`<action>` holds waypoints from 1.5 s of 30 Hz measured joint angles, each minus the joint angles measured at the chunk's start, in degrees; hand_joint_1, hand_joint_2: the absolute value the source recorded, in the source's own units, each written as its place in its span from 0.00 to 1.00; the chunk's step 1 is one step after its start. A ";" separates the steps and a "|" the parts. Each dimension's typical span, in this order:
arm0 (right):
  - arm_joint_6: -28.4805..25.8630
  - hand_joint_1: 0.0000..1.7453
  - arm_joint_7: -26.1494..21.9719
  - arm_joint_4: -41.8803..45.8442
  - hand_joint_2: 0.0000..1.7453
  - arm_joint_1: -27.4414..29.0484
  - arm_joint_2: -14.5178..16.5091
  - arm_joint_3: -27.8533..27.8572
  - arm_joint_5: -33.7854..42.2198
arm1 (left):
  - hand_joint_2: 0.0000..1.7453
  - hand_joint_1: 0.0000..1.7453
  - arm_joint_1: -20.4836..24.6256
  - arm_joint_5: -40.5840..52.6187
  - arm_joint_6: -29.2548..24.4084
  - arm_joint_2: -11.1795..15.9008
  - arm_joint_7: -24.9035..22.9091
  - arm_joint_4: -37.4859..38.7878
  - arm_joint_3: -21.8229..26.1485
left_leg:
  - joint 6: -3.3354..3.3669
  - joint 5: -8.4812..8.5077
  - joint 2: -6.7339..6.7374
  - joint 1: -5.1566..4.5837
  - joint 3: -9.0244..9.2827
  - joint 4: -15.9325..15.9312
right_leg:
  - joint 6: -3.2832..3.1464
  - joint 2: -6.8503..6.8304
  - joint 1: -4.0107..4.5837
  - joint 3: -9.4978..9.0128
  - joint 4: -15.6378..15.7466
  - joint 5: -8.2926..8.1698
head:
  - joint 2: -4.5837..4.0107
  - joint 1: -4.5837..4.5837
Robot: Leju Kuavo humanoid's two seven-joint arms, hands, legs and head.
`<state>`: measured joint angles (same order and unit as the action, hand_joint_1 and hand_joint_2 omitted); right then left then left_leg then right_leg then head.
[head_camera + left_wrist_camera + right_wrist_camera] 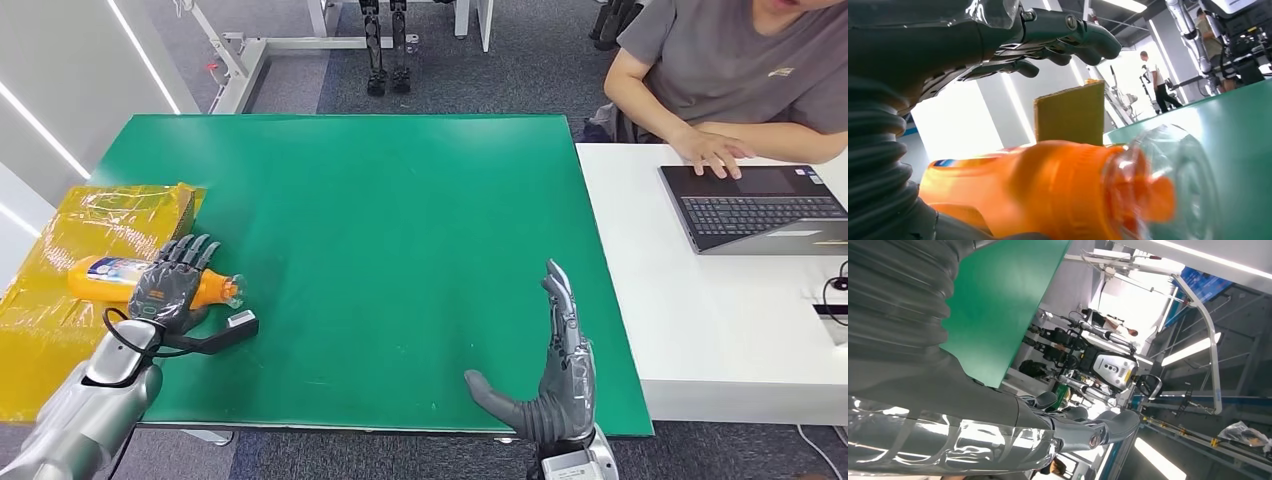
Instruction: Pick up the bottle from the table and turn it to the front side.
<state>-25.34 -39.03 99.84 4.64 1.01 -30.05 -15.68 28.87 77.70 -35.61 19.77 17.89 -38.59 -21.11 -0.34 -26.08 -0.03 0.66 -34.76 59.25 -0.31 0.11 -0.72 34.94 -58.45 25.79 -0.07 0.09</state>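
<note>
Room: lab space, grey carpet floor [520, 60], white frame legs at the far side, bright strip lights along the wall.
Bench: green bench [400, 250], matte, wide and flat; a white desk [700, 330] butts against its right edge.
Person: seated at the white desk, a hand on a laptop [760, 205] (not involved in the task).
Yellow box: yellow box [60, 300] wrapped in shiny film, at the bench's left edge, partly overhanging it.
Left hand: left hand [172, 285] lies over the bottle, fingers [1068, 30] arched above it and not yet closed around it; the left wrist view shows a gap between fingers and bottle. Whether the thumb touches underneath, I cannot tell.
Right hand: right hand [555, 385] stands edge-up near the bench's front edge, fingers straight and apart, holding nothing.
Bottle: orange bottle [130, 280] on its side, across the seam between yellow box and bench, clear cap [1168, 185] pointing toward the bench centre.
Stage (judgement): left hand open and still moving at the bottle, not gripping it.
Risks (judgement): round, smooth body may roll or squirt out as the fingers close; slick film under it could let it slide; the uneven seam may tilt it; a grasp near the cap end would leave the heavy end sagging during the turn.
</note>
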 joint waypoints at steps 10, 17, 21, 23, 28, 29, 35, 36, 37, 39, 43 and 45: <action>1.58 0.00 0.03 0.40 1.00 0.79 0.61 0.50 0.23 | 1.00 0.00 -7.34 -16.08 -4.29 -2.92 13.22 -16.17 10.47 | -0.01 -0.03 0.00 -0.03 -0.01 0.00 | 0.01 -0.01 -0.03 -0.01 0.04 0.00 | 0.00 0.00; 1.80 0.00 0.13 0.25 1.00 0.75 0.80 0.51 0.63 | 1.00 0.00 -13.91 -20.63 -4.34 -10.73 21.76 -28.11 16.53 | -0.03 -0.06 0.00 -0.04 -0.01 0.01 | 0.01 -0.01 -0.04 0.00 0.07 0.00 | 0.00 0.01; 1.71 0.00 0.13 -0.03 1.00 0.69 0.80 0.50 0.94 | 1.00 0.00 -15.89 -25.16 -4.34 -13.07 21.87 -33.94 16.14 | -0.03 -0.06 -0.02 -0.02 -0.01 0.01 | 0.01 -0.03 -0.03 0.01 0.06 0.01 | 0.00 0.01; 1.29 0.00 0.12 -0.23 1.00 0.68 0.80 0.49 1.20 | 1.00 0.00 -16.29 -32.04 -4.33 -14.00 21.87 -36.59 14.90 | -0.03 -0.05 -0.03 -0.02 -0.01 0.01 | 0.01 -0.03 -0.03 0.03 0.06 0.01 | 0.00 0.02; -0.41 0.00 0.07 -0.68 1.00 0.77 0.80 0.16 1.64 | 1.00 0.00 -16.50 -50.90 -4.39 -17.54 22.01 -45.18 8.97 | -0.03 -0.05 -0.08 -0.03 -0.04 0.01 | 0.02 -0.10 -0.03 -0.01 0.06 0.00 | 0.00 -0.01; -0.53 0.00 0.05 -0.75 1.00 0.79 0.80 0.08 1.71 | 1.00 0.00 -16.59 -52.10 -4.39 -18.35 22.11 -46.90 8.20 | -0.03 -0.05 -0.07 -0.03 -0.04 0.02 | 0.02 -0.08 -0.03 -0.01 0.06 0.00 | 0.00 -0.01; -1.79 0.00 0.24 -0.80 1.00 1.33 0.80 -0.48 1.33 | 1.00 0.00 -20.68 -77.53 0.30 -24.69 22.27 -57.14 4.83 | 0.09 -0.14 -0.02 -0.05 -0.04 0.02 | 0.07 -0.05 -0.04 -0.02 0.11 0.04 | 0.00 0.01; -1.76 0.00 0.39 -0.80 1.00 1.36 0.81 -0.57 1.10 | 1.00 0.00 -21.86 -81.09 4.21 -26.04 22.27 -57.92 4.54 | 0.10 -0.15 -0.03 -0.05 -0.05 0.02 | 0.07 -0.05 -0.04 -0.02 0.12 0.05 | 0.00 0.00; -1.67 0.00 0.54 -0.80 1.00 1.36 0.82 -0.65 0.90 | 1.00 0.00 -23.00 -83.91 8.74 -27.44 22.28 -58.37 4.41 | 0.10 -0.16 -0.02 -0.05 -0.06 0.02 | 0.07 -0.05 -0.04 -0.01 0.12 0.05 | 0.00 0.01; -1.38 0.00 0.83 -0.80 1.00 1.36 0.89 -0.71 0.55 | 1.00 0.00 -24.71 -86.54 16.59 -29.80 22.28 -58.52 4.41 | 0.09 -0.20 -0.01 -0.05 -0.07 0.02 | 0.07 -0.04 -0.04 -0.01 0.12 0.05 | 0.00 0.01; -1.11 0.00 0.97 -0.80 1.00 1.36 1.03 -0.72 0.08 | 1.00 0.00 -26.59 -84.32 22.95 -32.55 22.28 -58.52 4.49 | 0.07 -0.22 -0.01 -0.04 -0.06 0.02 | 0.07 -0.04 -0.04 -0.01 0.12 0.05 | 0.00 0.00; -0.89 0.00 0.91 -0.80 1.00 1.39 1.08 -0.72 -0.02 | 1.00 0.00 -27.31 -82.98 23.58 -33.32 22.28 -58.61 4.51 | 0.07 -0.22 -0.01 -0.04 -0.05 0.02 | 0.07 -0.04 -0.03 -0.01 0.11 0.05 | 0.00 0.01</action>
<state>-26.23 -38.11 99.03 6.02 2.09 -30.77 -15.70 1.56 -5.28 -12.03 -13.56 40.17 -97.20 -16.60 -0.26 -26.30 -0.04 0.62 -34.82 59.27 -0.23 0.07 -0.75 34.93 -58.34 25.84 -0.07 0.10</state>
